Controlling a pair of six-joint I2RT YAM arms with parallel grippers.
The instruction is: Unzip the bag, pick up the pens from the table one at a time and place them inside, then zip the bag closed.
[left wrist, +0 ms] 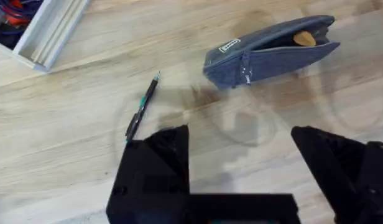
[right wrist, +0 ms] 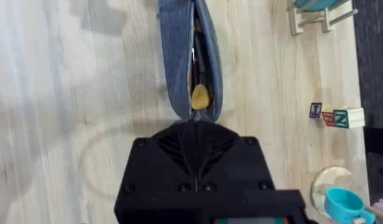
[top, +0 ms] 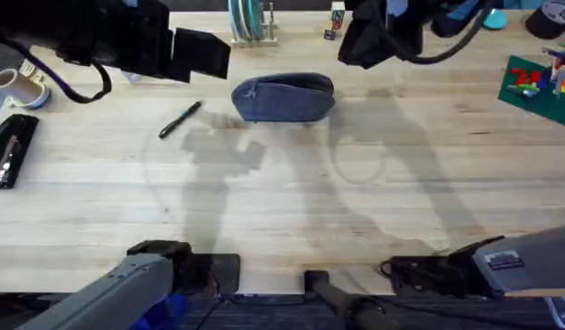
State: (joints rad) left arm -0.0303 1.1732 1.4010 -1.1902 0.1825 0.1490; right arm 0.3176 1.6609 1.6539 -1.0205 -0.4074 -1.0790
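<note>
1. Pale wooden planks make up the table (top: 292,202), which carries everything; most of its near half lies bare, so the working things sit toward the far side, within reach of both arms.
2. Near the middle of the far side lies the bag (top: 283,98), a blue-grey fabric pouch on its side. Its zipper is parted along the top, so the mouth gapes and something orange shows inside in the wrist views. I judge the unzipping step to be done or nearly so, since the opening looks wide enough to take a pen.
3. In the air beyond the right end of the bag hangs the right claw (right wrist: 196,124). Its fingers are pressed together in the air, clear of the zipper line and its pull tab. The bag stays in place and its mouth open without being held.
4. Over the table's far left hangs the left claw (left wrist: 241,162), with its jaws spread wide and nothing between them. It is lined up near the pen, which suggests it is readying a pick.
5. Left of the bag, apart from it, lies the pen (top: 180,120), slim and black, flat on the wood at a slant. It is the next thing to go in.
</note>
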